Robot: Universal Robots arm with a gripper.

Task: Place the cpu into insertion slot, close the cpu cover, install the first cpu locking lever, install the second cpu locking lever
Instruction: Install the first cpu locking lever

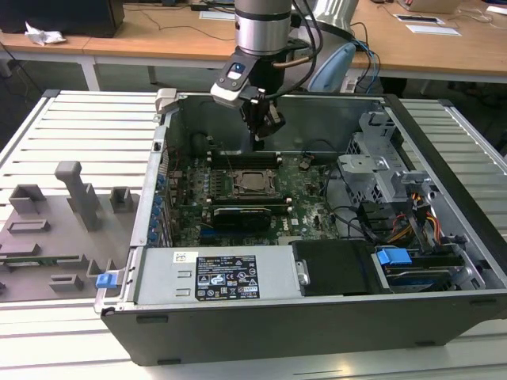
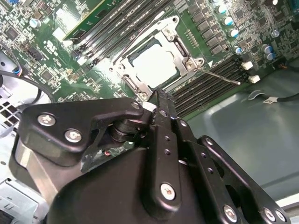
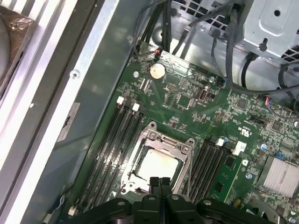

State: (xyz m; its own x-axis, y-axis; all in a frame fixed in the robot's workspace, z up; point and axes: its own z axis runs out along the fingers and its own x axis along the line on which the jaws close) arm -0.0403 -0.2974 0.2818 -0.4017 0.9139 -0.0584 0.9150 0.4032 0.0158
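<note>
Exterior view first: the arm hangs over the open computer case [image 1: 444, 190], and the gripper [image 1: 259, 139] is poised just above the far edge of the green motherboard [image 1: 313, 202]. The cpu [image 1: 255, 181] is down in the insertion slot [image 1: 239, 183], in the middle of the board, below and a little nearer the camera than the fingertips. The case sits on a slatted table [image 1: 79, 127], with grey fixture blocks [image 1: 75, 194] off to the exterior view's left.

Now the second wrist view, and the fingers [image 2: 164, 116] are pressed together into one dark blade with nothing between them. The tip hovers right at the socket's edge. The pale silver chip shows through the window of the cpu cover [image 2: 187, 59], which lies flat around it. A thin locking lever [image 2: 219, 77] juts out from the socket's corner, slanting across the black memory slots [image 2: 205, 88].

Over to the first wrist view: the two fingertips sit side by side, closed, just at the edge of the chip. The cover frames it on all sides, memory slots run along both flanks, and a round coin battery [image 3: 156, 70] sits farther up the board near a bundle of black cables [image 3: 224, 42].
</note>
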